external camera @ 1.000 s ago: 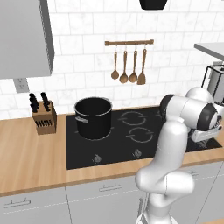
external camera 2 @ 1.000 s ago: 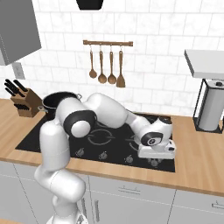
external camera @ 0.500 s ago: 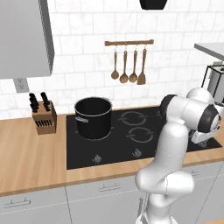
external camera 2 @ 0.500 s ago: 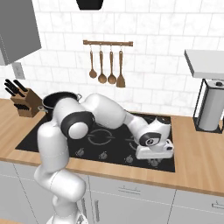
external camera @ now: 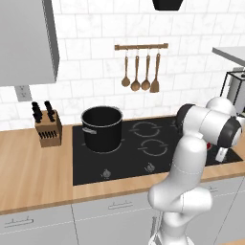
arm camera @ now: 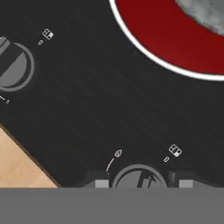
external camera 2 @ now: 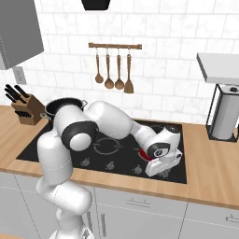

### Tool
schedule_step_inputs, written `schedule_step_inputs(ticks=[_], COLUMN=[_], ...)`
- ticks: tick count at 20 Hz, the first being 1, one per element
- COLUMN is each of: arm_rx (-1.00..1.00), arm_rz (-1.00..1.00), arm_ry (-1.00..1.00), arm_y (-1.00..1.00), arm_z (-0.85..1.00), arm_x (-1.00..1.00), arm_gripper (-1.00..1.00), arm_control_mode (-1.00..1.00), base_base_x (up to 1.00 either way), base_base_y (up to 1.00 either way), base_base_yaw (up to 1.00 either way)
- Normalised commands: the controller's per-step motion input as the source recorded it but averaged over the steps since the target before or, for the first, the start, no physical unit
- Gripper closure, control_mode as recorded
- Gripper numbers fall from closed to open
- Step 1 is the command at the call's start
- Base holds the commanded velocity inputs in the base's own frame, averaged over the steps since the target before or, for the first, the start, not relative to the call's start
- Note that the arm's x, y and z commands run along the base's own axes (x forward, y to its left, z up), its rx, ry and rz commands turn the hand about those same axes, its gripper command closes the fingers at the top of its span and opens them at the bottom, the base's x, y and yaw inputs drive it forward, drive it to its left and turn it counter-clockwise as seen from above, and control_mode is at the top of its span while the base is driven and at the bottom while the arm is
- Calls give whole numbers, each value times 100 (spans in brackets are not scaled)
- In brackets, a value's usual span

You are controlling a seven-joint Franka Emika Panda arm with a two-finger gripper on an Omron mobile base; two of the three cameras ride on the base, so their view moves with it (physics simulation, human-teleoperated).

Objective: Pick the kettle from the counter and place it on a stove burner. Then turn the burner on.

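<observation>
The kettle (arm camera: pixel 205 13) shows as a grey patch at the top right of the hand view, standing on a stove burner (arm camera: pixel 166 39) that glows red. The same red glow (external camera 2: pixel 145 154) peeks out beside the wrist in the right base view, where the arm hides the kettle. My gripper (arm camera: pixel 138 180) is low over the front right of the black cooktop (external camera 2: pixel 112 154), its dark fingertips (arm camera: pixel 97 179) pressed against either side of a round control knob (arm camera: pixel 139 176). The hand (external camera 2: pixel 162 165) hangs near the cooktop's front edge. Wood counter (arm camera: pixel 17 166) lies just beyond.
A large black pot (external camera: pixel 101 128) sits on the rear left burner. A knife block (external camera: pixel 48 129) stands on the counter at the left, a paper towel holder (external camera 2: pixel 224 116) at the right. Another knob (arm camera: pixel 13 65) lies to the left of the gripped one.
The hand has shifted slightly lower and towards the cooktop's front edge. The pot and the other objects have not moved.
</observation>
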Motion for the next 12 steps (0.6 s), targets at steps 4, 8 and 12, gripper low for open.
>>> schedule_step_inputs(ticks=[4,8,12], arm_rx=[-3,-3,-3], arm_rz=[56,65,71], arm_ry=[-12,-14,-14], arm_y=[0,0,0], arm_z=[0,0,0], arm_x=[-45,-46,-48], arm_gripper=[100,100,100], arm_control_mode=[-100,-100,-100], base_base_x=[0,0,0], base_base_y=[0,0,0], base_base_yaw=[0,0,0])
